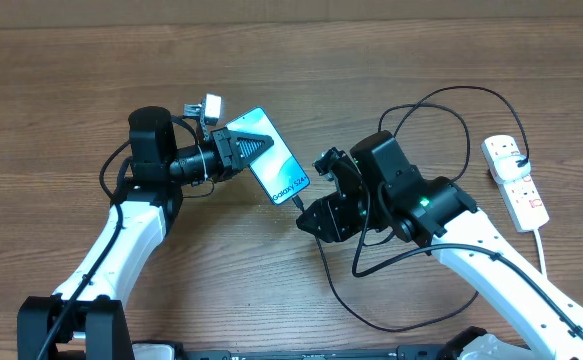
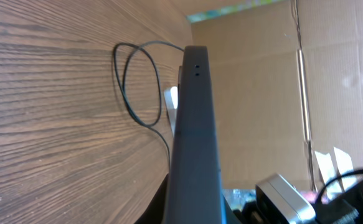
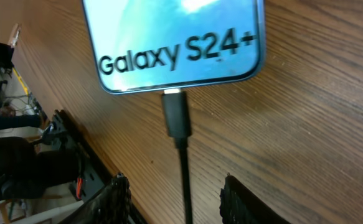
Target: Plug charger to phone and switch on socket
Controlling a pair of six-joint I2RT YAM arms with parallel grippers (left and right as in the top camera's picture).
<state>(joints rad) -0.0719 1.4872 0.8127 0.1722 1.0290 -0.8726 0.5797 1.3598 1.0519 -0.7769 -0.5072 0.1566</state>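
Nearest is my right hand [image 3: 181,200], released, with its fingers spread on either side of the charger [image 3: 183,168] and neither pad touching it. Straight ahead of that hand, the connector tip [image 3: 176,115] meets the bottom edge of the phone [image 3: 175,37]. I cannot tell whether it is pushed fully home. My left hand [image 1: 243,150] is clenched across the phone's far half.

The phone's long axis runs from my left hand toward my right, with the port end pointing at my right hand, and the connector lines up with that axis. I judge the phone rigid, slick-faced and breakable, so it is best held by its long edges. The cable is light and limp, so only the stiff body behind the tip will take a push. The socket [image 1: 516,180] lies on the counter [image 3: 306,124], well apart beyond my right hand's outer side.
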